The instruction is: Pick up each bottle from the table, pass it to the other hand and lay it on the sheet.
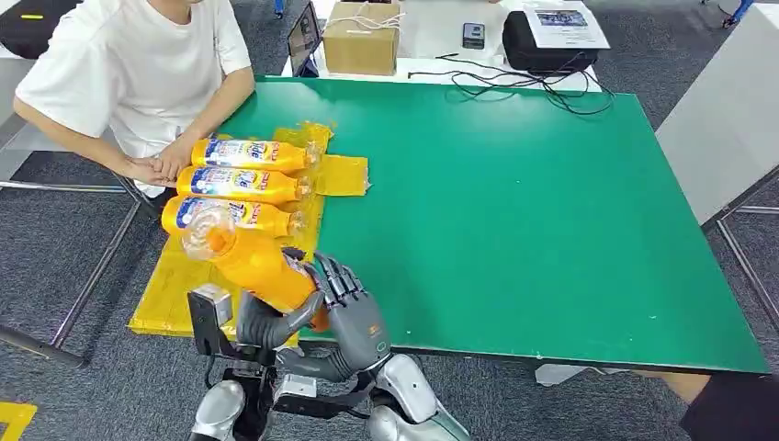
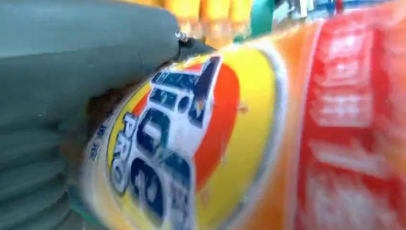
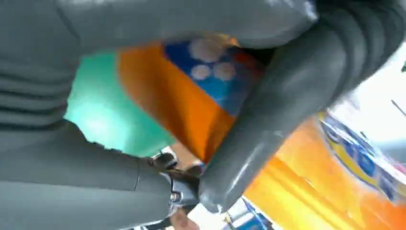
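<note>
An orange detergent bottle (image 1: 250, 265) hangs tilted over the table's front-left corner, its clear end toward the sheet. My left hand (image 1: 268, 323) grips it from below, thumb pressed on the label (image 2: 191, 139). From the other side my right hand (image 1: 354, 310) holds its open dark fingers (image 3: 282, 96) against the same bottle (image 3: 186, 110). The yellow sheet (image 1: 173, 287) lies on the table's left side. On it lie three more orange bottles side by side: a far one (image 1: 248, 153), a middle one (image 1: 241, 184) and a near one (image 1: 230, 215).
A person in a white shirt (image 1: 138, 64) sits at the table's left, hands (image 1: 156, 169) resting by the far bottles. The green table (image 1: 524, 211) stretches to the right. Behind it stand a cardboard box (image 1: 361, 37), a phone (image 1: 473, 35), a black bag (image 1: 547, 44) and cables (image 1: 514, 81).
</note>
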